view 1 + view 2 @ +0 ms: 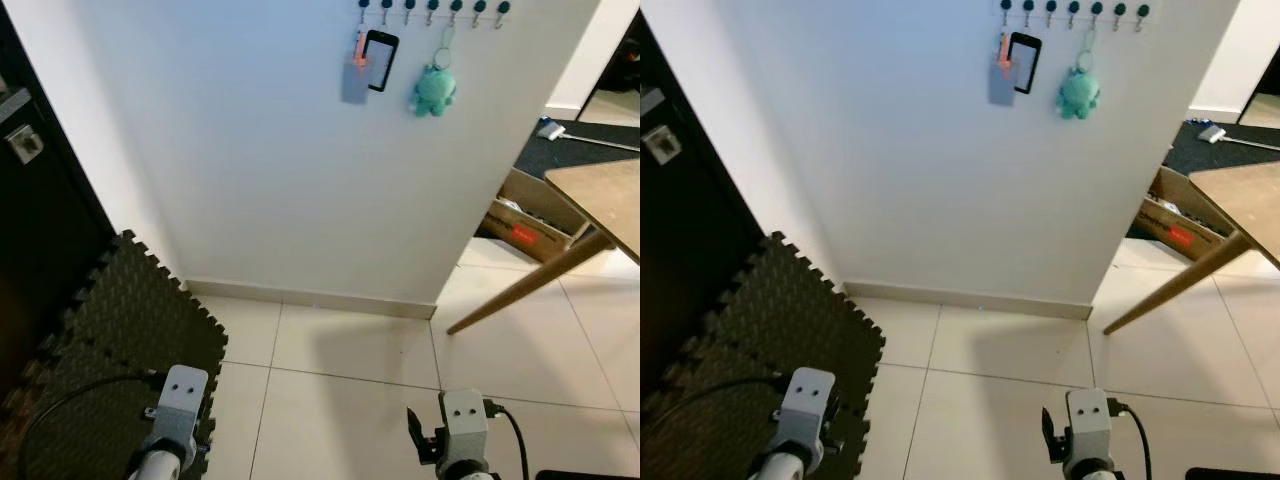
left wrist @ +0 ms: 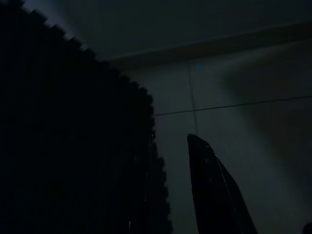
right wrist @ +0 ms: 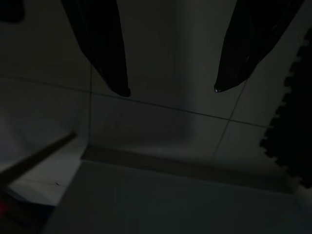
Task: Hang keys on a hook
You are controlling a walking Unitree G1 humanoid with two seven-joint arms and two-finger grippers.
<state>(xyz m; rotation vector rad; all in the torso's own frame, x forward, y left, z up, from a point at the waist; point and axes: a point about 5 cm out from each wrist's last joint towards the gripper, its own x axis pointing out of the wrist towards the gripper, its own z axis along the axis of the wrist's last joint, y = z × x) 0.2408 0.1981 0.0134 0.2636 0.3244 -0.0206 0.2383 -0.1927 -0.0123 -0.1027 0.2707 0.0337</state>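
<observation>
A row of dark hooks (image 1: pixel 432 10) runs along the top of the white wall (image 1: pixel 260 150). From one hook hangs a teal plush keychain (image 1: pixel 433 90) on a ring. Left of it hang a black phone-shaped tag (image 1: pixel 380 60) and a grey and orange tag (image 1: pixel 357 65). Both silver arms hang low, far below the hooks. The left arm (image 1: pixel 175 400) is over the edge of the black mat. My right gripper (image 3: pixel 170 91) is open over the floor tiles with nothing between its fingers; its arm (image 1: pixel 463 420) is at the bottom edge.
A black foam mat (image 1: pixel 110 340) covers the floor at the left, beside a dark door (image 1: pixel 30 200). A wooden table (image 1: pixel 600 190) with a slanted leg juts in from the right. Behind it lies an open cardboard box (image 1: pixel 530 220). White floor tiles (image 1: pixel 340 400) lie ahead.
</observation>
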